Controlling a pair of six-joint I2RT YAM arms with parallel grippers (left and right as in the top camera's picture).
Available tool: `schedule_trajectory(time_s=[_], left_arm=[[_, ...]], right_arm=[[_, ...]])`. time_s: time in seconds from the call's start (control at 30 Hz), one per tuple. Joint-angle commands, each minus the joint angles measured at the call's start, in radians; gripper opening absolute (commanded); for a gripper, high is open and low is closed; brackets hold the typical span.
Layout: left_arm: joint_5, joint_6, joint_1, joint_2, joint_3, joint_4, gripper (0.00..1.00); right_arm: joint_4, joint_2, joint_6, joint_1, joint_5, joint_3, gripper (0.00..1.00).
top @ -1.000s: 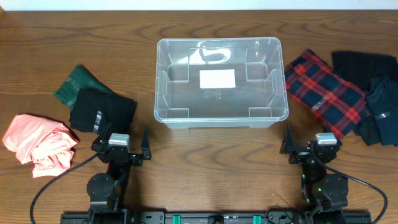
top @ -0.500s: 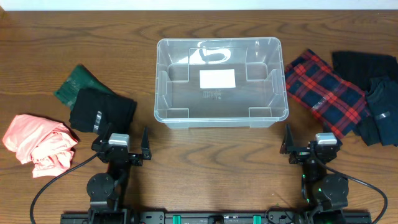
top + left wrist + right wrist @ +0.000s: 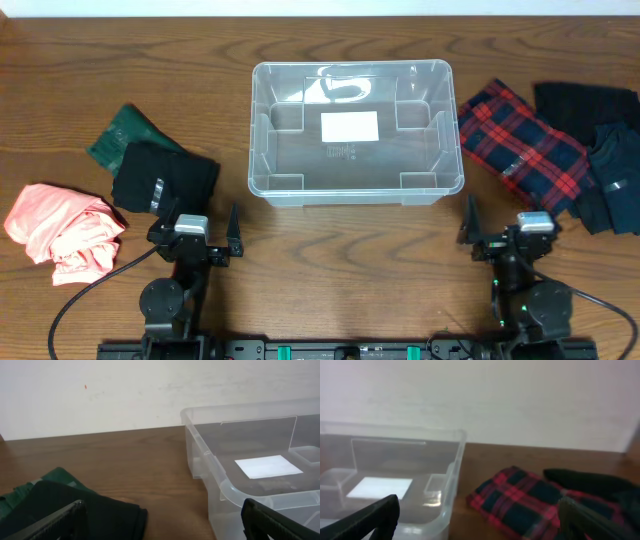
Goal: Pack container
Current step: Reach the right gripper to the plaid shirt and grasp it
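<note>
Your container sits at the middle of the bench, toward the far edge. Left of it lie two overlapping garments, with a third garment nearer you by the left edge. Right of it, a heap of clothes reaches the right edge.

container is clear plastic w/ a white label on its base; table is dark brown w/ wood grain. on the robot's left: coral-pink cloth, dk green cloth, black cloth w/ a small pale tag. on its right: red & navy plaid cloth, black ribbed cloth, dk navy garment.
</note>
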Motion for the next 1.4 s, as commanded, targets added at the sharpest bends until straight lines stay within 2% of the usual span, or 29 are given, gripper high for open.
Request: schedule_trajectory(time_s=[0.0,0.23,0.5,0.63,0.83,0.93,1.37], left_arm=[[0.007,0.02,-0.001,-0.006,-0.018,-0.033,0.98],[0.007,0.021,-0.001,-0.006,-0.018,-0.034,0.98],[0.007,0.021,-0.001,-0.006,-0.018,-0.034,0.98],[0.007,0.021,-0.001,-0.006,-0.018,-0.034,0.98],[0.007,0.021,-0.001,-0.006,-0.018,-0.033,0.98],[0.007,0.021,-0.001,-0.006,-0.018,-0.034,0.98],[0.007,0.02,-0.001,-0.006,-0.018,-0.033,0.98]], right_arm=[[-0.056,0.1,-0.076,-0.008,0.08,0.161,0.99],[-0.275,0.482,-0.102,-0.008,0.151,0.499,0.99],[-0.751,0.957,-0.214,-0.068,0.167,0.985,0.99],[-0.888,1.09,-0.266,-0.077,0.242,1.146,0.99],[-0.948,1.177,-0.462,-0.089,0.216,1.171,0.99],[-0.988,1.231,-0.487,-0.094,0.194,1.148,0.99],[-0.88,1.48,-0.519,-0.116,0.202,1.057,0.99]])
